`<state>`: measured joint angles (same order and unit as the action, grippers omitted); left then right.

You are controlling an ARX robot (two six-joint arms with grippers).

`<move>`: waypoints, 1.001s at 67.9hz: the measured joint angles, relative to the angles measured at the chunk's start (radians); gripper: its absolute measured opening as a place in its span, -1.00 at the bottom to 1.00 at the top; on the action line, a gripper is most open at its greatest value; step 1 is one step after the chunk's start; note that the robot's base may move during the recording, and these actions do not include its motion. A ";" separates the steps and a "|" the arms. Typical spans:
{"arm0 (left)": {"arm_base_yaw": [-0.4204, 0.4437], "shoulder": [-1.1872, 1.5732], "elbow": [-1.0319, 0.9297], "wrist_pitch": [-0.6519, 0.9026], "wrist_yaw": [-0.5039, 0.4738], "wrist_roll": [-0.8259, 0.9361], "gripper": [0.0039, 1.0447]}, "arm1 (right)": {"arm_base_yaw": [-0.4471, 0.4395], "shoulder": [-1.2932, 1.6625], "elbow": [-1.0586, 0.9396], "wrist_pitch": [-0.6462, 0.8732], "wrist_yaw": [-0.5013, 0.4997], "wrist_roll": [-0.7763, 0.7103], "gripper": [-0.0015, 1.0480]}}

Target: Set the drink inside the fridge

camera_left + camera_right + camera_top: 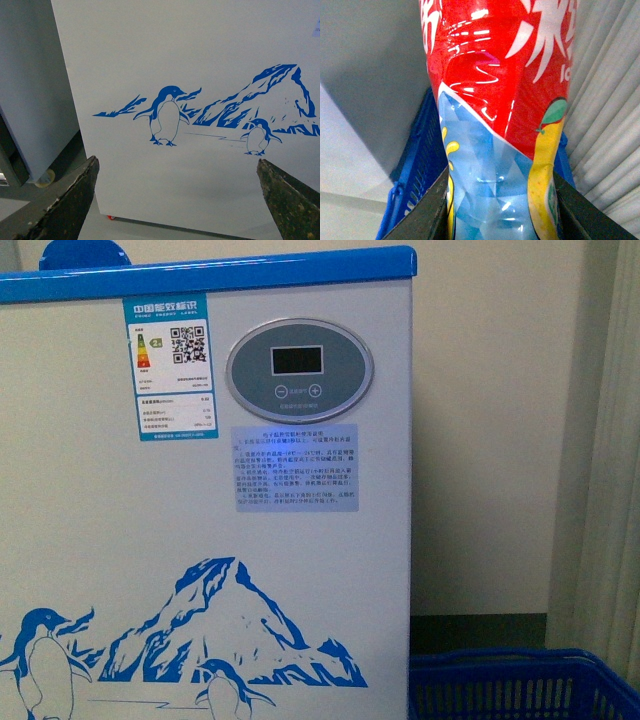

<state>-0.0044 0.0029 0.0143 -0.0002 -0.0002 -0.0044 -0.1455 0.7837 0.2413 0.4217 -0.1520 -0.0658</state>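
The fridge [200, 540] is a white chest cooler with a blue top rim, an oval control panel and a blue penguin-and-mountain picture; it fills the left two-thirds of the front view. Neither arm shows there. In the left wrist view the fridge's white side [200, 75] faces the open, empty left gripper [177, 195], whose dark fingers [70, 200] stand wide apart; a red wheel [110, 217] shows under the fridge. In the right wrist view my right gripper [500, 210] is shut on the drink [495, 100], a bottle with a red, blue and yellow label. Its cap is out of view.
A blue plastic basket [520, 685] sits on the floor right of the fridge, below the held bottle in the right wrist view [415, 165]. A beige wall and a white curtain [610, 440] are at the right. A grey cabinet [30, 100] stands beside the fridge.
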 joint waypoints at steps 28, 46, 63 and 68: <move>0.000 0.000 0.000 0.000 0.000 0.000 0.85 | -0.017 -0.643 -0.169 -0.424 -0.028 0.003 -0.22; 0.000 0.000 0.000 0.000 0.000 0.000 0.85 | 0.178 -0.703 -0.187 -0.424 0.047 -0.010 -0.23; 0.000 0.000 0.000 0.000 0.000 0.000 0.85 | 0.105 -0.703 -0.188 -0.438 0.117 0.029 -0.23; 0.000 0.000 0.000 0.000 0.000 0.000 0.85 | 0.130 -0.709 -0.192 -0.438 0.152 0.043 -0.23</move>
<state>-0.0044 0.0029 0.0143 -0.0002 -0.0002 -0.0044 -0.0154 0.0746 0.0498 -0.0162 0.0002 -0.0223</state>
